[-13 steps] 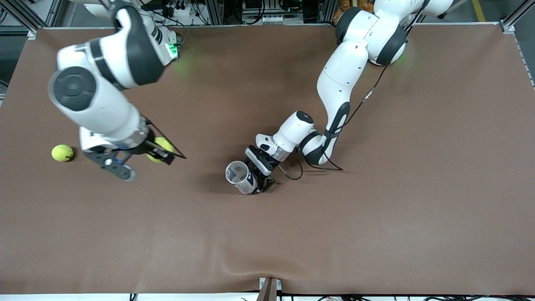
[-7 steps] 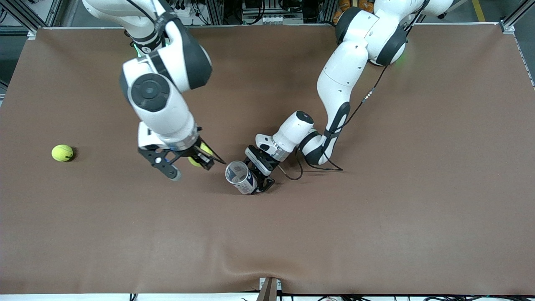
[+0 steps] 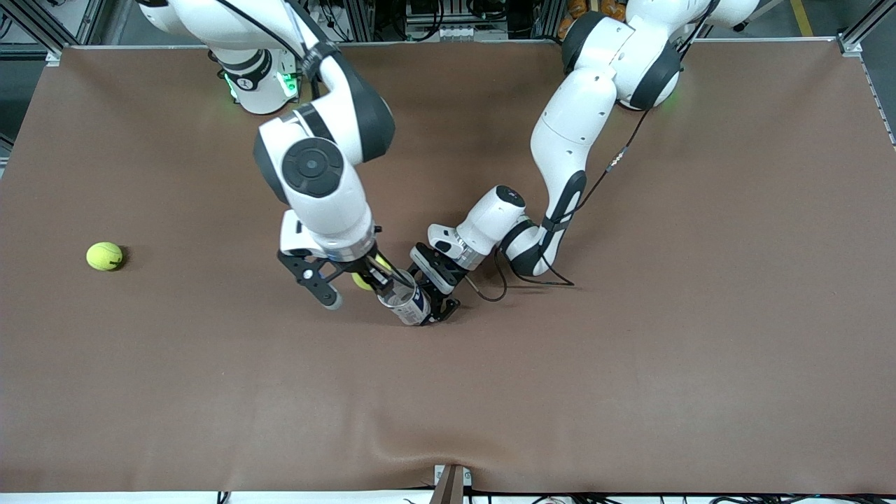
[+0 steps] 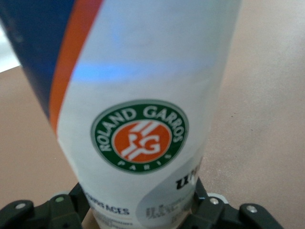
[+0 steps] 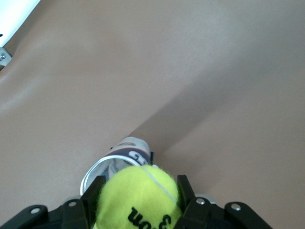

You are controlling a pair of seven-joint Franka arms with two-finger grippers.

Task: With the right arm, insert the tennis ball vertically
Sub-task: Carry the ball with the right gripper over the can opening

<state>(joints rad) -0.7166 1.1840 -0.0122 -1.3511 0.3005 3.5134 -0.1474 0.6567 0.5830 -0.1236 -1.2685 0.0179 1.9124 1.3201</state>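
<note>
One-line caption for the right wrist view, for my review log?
Right pincer holds a tennis ball just above the open mouth of the ball can on the brown table.

We see a yellow-green tennis ball (image 5: pixel 138 195) with black lettering, a second yellow-green ball (image 3: pixel 104 255) on the brown tabletop (image 3: pixel 630 385), and a white can (image 4: pixel 143 105) with blue and orange bands and a green-ringed orange Roland Garros logo.

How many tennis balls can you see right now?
2. One tennis ball is held in the right gripper over the open can; the other ball lies on the table toward the right arm's end. The can's inside is partly hidden.
</note>
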